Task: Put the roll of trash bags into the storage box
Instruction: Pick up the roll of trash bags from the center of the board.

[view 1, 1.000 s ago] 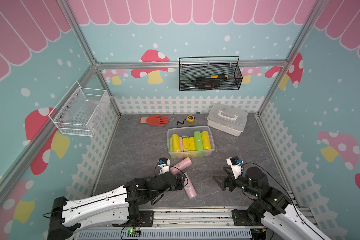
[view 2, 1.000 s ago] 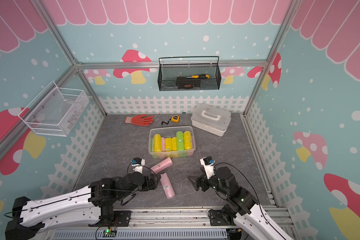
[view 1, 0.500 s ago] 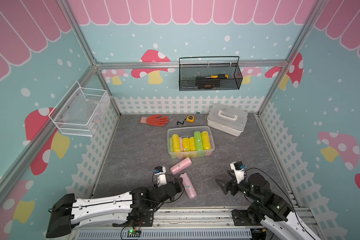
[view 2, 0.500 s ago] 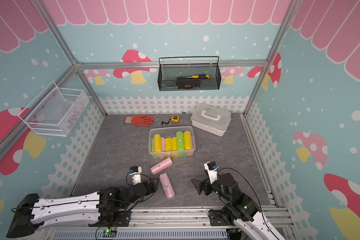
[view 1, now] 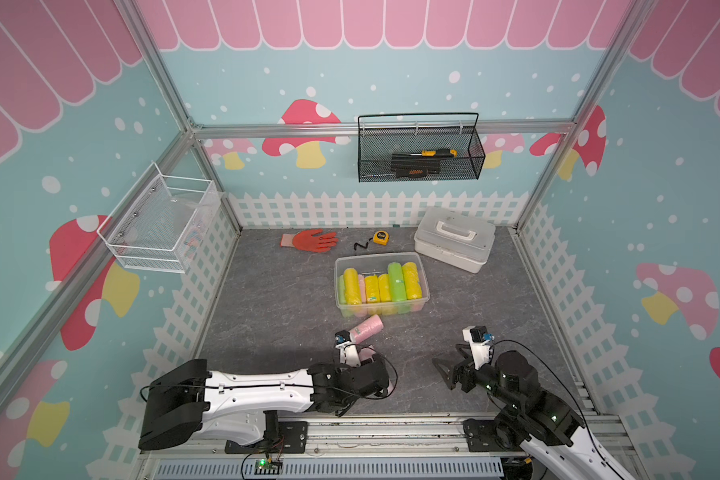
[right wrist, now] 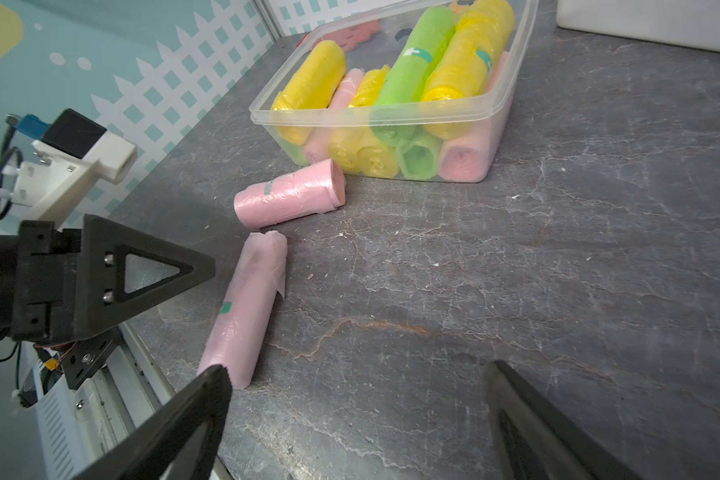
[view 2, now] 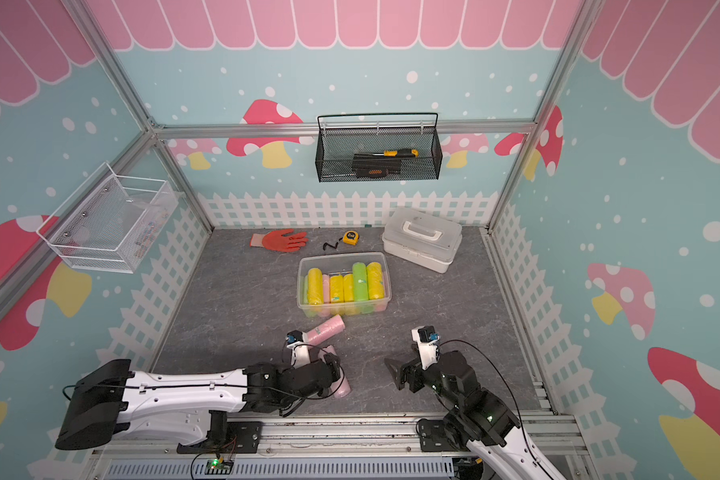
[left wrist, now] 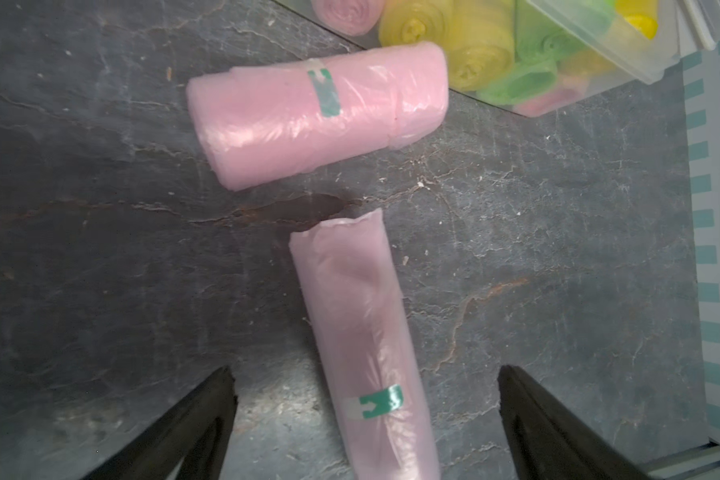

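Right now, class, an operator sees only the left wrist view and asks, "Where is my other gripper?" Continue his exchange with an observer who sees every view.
Observer: The right gripper hangs open and empty, apart from the long pink roll.
Operator: How full is the storage box?
Observer: The storage box holds two layers of coloured rolls; the top ones reach its rim.
Operator: Anything beyond it?
Observer: A white case stands past its far right corner, not touching it.

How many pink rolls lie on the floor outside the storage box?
2. The short roll lies just before the storage box; the long roll lies beneath the open left gripper.
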You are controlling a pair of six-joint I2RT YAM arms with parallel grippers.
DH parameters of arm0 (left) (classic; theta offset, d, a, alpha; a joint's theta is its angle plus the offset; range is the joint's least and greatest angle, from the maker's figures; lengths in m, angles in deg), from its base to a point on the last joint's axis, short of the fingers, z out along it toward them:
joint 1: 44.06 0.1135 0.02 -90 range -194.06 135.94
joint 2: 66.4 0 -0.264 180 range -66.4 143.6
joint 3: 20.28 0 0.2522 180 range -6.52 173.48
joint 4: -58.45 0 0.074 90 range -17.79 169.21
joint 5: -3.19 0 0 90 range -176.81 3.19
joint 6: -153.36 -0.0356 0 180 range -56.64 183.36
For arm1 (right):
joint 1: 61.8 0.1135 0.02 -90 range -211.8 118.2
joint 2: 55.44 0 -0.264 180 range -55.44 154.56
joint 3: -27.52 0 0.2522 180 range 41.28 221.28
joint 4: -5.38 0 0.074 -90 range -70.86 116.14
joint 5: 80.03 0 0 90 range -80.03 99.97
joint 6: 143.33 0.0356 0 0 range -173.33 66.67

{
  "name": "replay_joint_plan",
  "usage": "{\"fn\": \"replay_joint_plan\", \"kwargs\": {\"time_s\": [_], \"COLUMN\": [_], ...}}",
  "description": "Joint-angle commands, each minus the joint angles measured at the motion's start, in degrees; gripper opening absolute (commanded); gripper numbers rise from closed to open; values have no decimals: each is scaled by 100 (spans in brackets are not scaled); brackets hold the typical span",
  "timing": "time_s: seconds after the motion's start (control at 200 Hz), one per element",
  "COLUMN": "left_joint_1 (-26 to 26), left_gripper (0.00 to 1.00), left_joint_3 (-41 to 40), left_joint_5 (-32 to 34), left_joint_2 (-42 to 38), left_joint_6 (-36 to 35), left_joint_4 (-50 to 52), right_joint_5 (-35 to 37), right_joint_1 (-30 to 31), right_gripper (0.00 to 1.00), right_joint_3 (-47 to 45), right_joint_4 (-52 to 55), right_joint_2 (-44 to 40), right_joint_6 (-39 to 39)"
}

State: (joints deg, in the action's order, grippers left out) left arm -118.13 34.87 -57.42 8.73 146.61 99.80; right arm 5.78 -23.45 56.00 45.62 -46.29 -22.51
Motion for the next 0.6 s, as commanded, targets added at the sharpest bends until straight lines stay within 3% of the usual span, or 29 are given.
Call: {"fn": "replay_joint_plan", "kwargs": {"time_s": [0.0,0.165,0.325,0.595], "left_joint_1": [-31,-31,-23,53], "left_gripper": [95,94,94,88], "left_joint_3": [555,896,825,1052], "left_joint_5": [-158,-466,-313,-479], "left_joint_2": [481,1115,1314,1605], "left_joint_6": [125,272,809,641], "left_joint_4": [931,1072,1141,1213], "right_joint_5": [291,260,277,353], "right_joint_1": [15,16,15,15], "right_gripper": [97,99,99,99], "right_joint_3": [27,22,0,-42], "right_joint_4": [110,28,15,16], "right_joint_2": [136,250,163,111], "right_joint_6": [187,168,187,221]}}
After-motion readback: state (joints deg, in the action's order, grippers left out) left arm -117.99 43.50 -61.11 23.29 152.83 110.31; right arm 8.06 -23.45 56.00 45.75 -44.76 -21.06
